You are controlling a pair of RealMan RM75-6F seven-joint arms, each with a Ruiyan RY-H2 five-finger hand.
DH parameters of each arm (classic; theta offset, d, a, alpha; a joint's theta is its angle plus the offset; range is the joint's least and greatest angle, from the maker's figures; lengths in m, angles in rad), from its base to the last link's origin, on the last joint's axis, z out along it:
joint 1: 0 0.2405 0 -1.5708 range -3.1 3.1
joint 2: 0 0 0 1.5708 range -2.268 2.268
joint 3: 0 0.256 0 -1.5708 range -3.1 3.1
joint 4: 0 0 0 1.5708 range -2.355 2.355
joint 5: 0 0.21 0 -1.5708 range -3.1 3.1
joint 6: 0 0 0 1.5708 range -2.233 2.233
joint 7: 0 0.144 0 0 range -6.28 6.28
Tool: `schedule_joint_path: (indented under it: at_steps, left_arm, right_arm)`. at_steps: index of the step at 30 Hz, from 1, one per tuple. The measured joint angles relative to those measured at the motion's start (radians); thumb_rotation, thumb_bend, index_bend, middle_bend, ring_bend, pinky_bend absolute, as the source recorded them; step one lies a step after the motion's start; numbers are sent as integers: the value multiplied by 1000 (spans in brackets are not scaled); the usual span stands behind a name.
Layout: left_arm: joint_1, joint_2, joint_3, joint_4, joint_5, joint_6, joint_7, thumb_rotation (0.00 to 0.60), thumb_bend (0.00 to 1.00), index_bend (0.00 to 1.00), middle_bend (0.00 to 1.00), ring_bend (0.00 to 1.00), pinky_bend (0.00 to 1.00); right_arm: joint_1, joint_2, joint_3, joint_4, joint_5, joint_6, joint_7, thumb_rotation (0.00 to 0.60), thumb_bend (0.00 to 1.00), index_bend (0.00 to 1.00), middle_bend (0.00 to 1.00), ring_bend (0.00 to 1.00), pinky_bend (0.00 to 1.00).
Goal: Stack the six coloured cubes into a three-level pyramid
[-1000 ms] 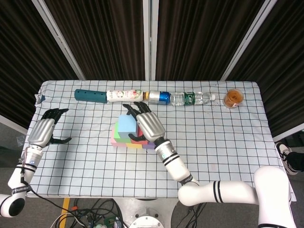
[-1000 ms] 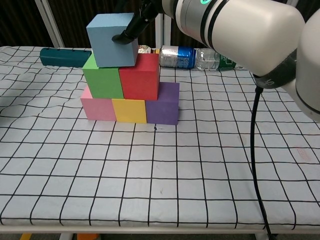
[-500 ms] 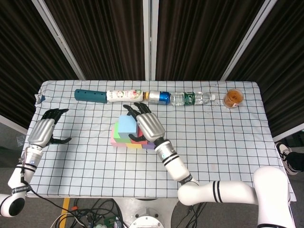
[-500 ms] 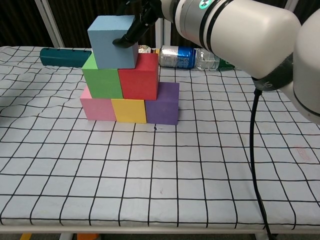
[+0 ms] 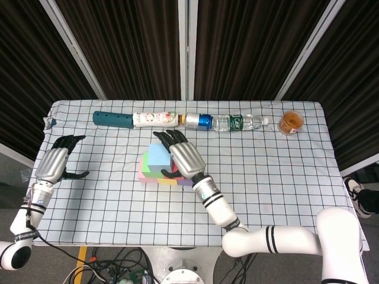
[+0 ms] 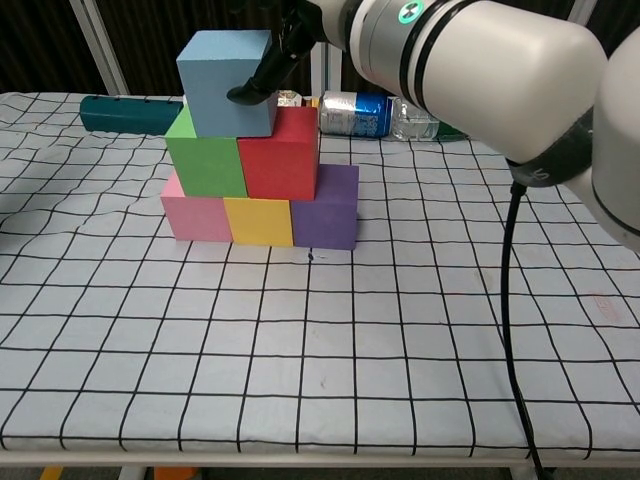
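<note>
Change: light-blue foam cube (image 6: 227,82) nudged squarer atop green/red pair
Right hand (image 5: 182,155): fingers spread, fingertip touching cube face
Left hand (image 5: 56,161): open, resting apart

Your pyramid (image 6: 255,160) sits mid-counter (image 6: 300,350), three cubes under two under one. Behind it lies a row of bottles (image 5: 183,120). Your left hand (image 5: 56,163) rests far left.

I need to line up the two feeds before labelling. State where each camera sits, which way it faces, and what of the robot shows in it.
Head view: high above the near table edge, looking steeply down on the cube pyramid; shows left hand, right hand and both forearms.
Chest view: above the table, higher than the pyramid top, looking down at a slant at the pyramid's front; shows only the right arm and its fingers by the blue cube.
Shared: pyramid, right hand, row of bottles.
</note>
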Motion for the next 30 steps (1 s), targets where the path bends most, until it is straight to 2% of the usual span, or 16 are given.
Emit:
schedule_joint_path:
  at_steps: [10, 14, 17, 20, 24, 27, 30]
  left_arm:
    - [7, 15, -7, -13, -13, 21, 23, 600, 101, 131, 118, 60, 59]
    - [26, 21, -11, -11, -26, 63, 53, 600, 101, 131, 118, 60, 59]
    - [49, 26, -5, -3, -31, 97, 84, 600, 101, 132, 118, 60, 59]
    - [75, 29, 6, 7, -28, 136, 108, 600, 101, 139, 118, 61, 59]
    - [116, 23, 27, 25, -12, 202, 137, 600, 101, 172, 130, 61, 59]
    - [156, 10, 52, 38, 22, 266, 149, 600, 101, 185, 134, 60, 59]
    - [205, -5, 87, 44, 72, 335, 155, 600, 101, 185, 134, 60, 60]
  right_arm:
    - [-39, 59, 5, -77, -74, 35, 29, 600, 102, 0, 0, 0, 0]
    - [-93, 147, -1, -149, -128, 63, 53, 600, 134, 0, 1, 0, 0]
    - [-156, 246, -25, -203, -177, 91, 63, 600, 168, 0, 50, 0, 0]
    - [-245, 361, -71, -246, -228, 123, 83, 600, 185, 4, 90, 0, 1]
    - [-373, 502, -183, -264, -309, 143, 134, 600, 192, 15, 98, 0, 26]
    - [-455, 557, -270, -242, -383, 157, 173, 600, 191, 13, 81, 0, 0]
    - [-524, 573, -328, -181, -459, 195, 210, 600, 194, 0, 54, 0, 0]
